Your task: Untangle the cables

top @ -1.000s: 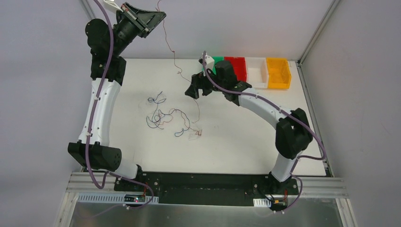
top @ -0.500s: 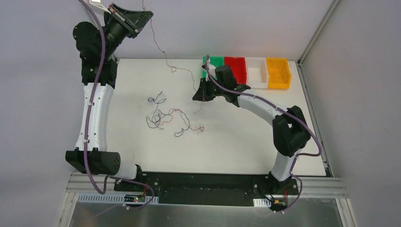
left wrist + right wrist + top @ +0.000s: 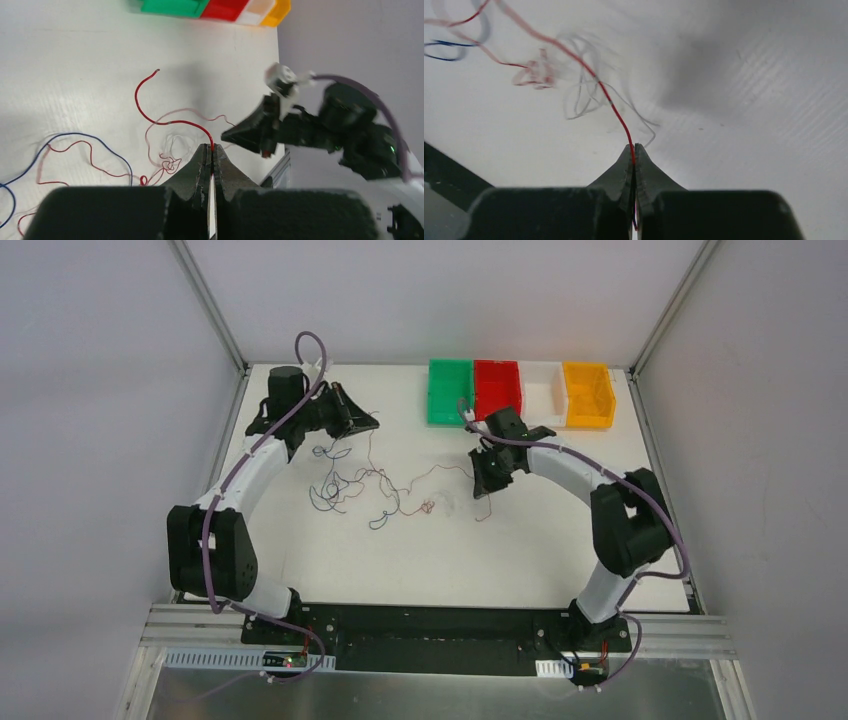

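The cables [image 3: 345,490] lie in a loose blue, red and whitish tangle on the white table [image 3: 560,550], with a small red knot [image 3: 428,507] to their right. My left gripper [image 3: 372,424] is held well above the table at the back left, shut on one end of a red cable [image 3: 170,121]; the closed tips [image 3: 212,148] show it pinched. My right gripper [image 3: 481,485] is right of the knot, shut on the red cable [image 3: 616,112], which rises from the closed tips [image 3: 634,148]. A whitish cable [image 3: 584,95] loops just beyond them. A blue cable [image 3: 100,142] curves beside the left gripper.
Green [image 3: 450,392], red [image 3: 498,390], white [image 3: 541,390] and orange [image 3: 587,395] bins stand in a row along the back edge. The right arm [image 3: 320,130] shows close ahead in the left wrist view. Frame posts rise at both back corners.
My left arm dropped from high above the back left corner down toward the table, lowering the red cable with it. My right gripper closed on the red cable and moved right and nearer.
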You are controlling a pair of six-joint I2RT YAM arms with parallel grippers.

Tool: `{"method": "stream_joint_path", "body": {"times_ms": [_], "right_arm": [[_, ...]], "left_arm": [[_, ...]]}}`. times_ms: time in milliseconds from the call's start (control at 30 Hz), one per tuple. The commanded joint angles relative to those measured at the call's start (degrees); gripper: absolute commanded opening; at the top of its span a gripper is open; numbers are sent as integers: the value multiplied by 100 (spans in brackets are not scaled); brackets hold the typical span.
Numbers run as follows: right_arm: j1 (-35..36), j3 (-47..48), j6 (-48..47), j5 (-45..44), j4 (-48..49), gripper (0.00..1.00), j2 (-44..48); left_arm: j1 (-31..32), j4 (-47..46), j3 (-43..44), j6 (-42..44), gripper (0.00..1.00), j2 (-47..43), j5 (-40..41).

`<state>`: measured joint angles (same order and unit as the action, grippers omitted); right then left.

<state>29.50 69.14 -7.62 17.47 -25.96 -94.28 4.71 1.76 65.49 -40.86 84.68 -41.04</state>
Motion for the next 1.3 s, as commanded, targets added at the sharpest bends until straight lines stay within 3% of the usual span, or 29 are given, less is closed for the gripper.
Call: {"method": "stream_joint_path", "body": {"times_ms": [0, 67, 233, 333, 467, 667, 767, 833, 1000, 1267], "right_arm": [[-210, 758, -599, -542, -112, 0, 485], [-397, 776, -588, -300, 463, 0, 916], [-731, 1668, 52, 1453, -528, 0, 981], [-573, 1369, 816, 1740, 208, 0, 1251], [-339, 1533, 1660, 1830, 937, 0, 975], [-130, 1957, 2135, 1931, 1391, 0, 395], [-129, 2094, 2309, 2047, 1476, 0, 265], [-116, 1998, 2359, 2100, 1545, 6, 333], [-66, 1655, 2518, 1977, 1760, 34, 391], [-40, 1800, 2620, 1753, 1999, 38, 122]], "left_arm": [[190, 138, 404, 830, 0, -127, -810], [235, 311, 510, 1031, 0, -91, -922], [451, 474, 694, 1478, 0, -45, -911], [713, 409, 919, 1555, 0, 75, -903], [1046, -980, 982, 504, 0, 321, -1235], [1381, -2842, 1179, -1255, 0, 922, -1442], [1408, -3025, 1189, -1527, 0, 1009, -1306], [1418, -3230, 1150, -1731, 0, 1030, -1295], [1472, -3615, 1019, -2166, 0, 1076, -1224], [1638, -3809, 1034, -2420, 0, 1164, -1160]]}}
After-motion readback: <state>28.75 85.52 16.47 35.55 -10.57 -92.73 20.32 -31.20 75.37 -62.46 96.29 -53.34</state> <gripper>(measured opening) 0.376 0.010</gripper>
